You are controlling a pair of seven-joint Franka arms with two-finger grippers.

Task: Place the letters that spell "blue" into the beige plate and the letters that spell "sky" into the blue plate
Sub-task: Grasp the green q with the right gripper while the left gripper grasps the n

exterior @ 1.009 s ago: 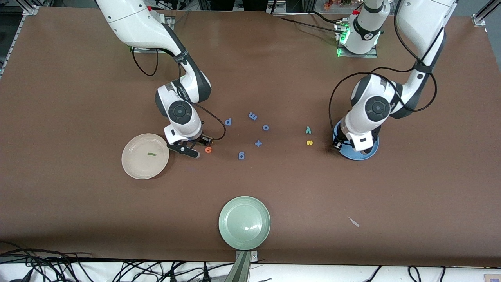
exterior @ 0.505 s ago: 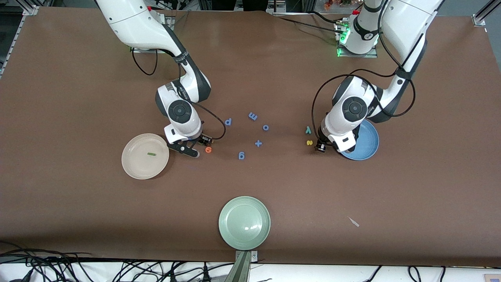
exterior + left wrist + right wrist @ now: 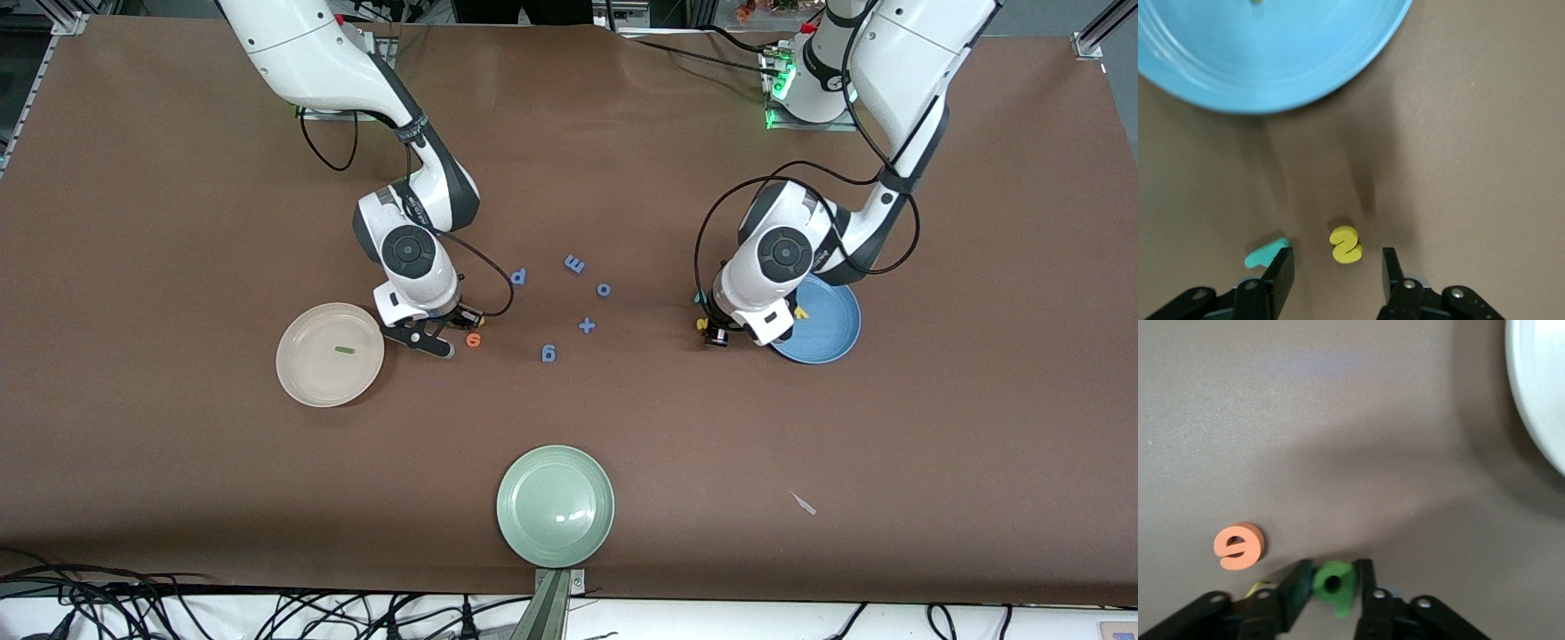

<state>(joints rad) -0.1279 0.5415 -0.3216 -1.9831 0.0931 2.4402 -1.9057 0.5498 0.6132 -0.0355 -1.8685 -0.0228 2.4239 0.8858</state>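
Between right hand [image 3: 1333, 587] fingers, green b [image 3: 1333, 583]

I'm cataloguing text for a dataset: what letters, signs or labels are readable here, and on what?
"e": orange letter
"2": yellow number
"m": blue letter
"o": blue ring letter
"+": blue sign
"l": green stick, in beige plate
"b": dark green letter, in right gripper
The rest lie on the table.
Remaining letters ambiguous; no printed labels readable.
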